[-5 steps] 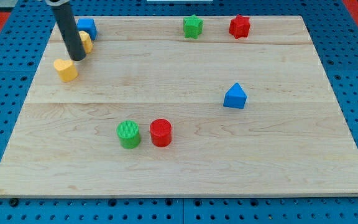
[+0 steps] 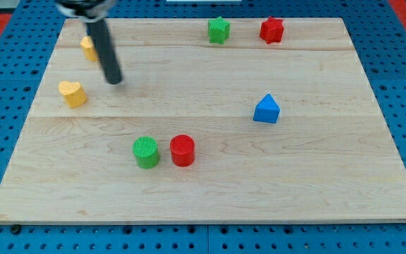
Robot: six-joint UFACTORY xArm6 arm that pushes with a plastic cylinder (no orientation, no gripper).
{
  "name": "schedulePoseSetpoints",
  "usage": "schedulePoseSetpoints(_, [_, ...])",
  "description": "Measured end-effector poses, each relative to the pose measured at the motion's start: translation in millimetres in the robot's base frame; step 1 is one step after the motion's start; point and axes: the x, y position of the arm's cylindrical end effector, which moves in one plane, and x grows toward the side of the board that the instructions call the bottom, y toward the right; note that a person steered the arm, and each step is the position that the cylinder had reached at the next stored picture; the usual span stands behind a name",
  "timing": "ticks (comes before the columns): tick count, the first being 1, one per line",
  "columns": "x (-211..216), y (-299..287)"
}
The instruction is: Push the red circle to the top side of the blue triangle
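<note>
One green circle is close beside red circle; blue triangle well apart.

Rod blurred, top cut by your view's top edge; hides part of yellow block, shape unclear.

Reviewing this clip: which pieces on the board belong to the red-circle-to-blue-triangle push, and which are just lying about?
Part of the job:
- red circle
- blue triangle
- my tip, up and to the view's left of the red circle, touching no block

Lying about:
- green circle, close beside the red circle
- green star
- red star
- yellow heart
- yellow block, partly behind the rod
</note>
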Motion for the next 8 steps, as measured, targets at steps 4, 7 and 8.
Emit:
schedulePoseSetpoints(4, [137,183])
schedulePoseSetpoints(7, [157,120])
schedulePoseSetpoints(8, [145,110])
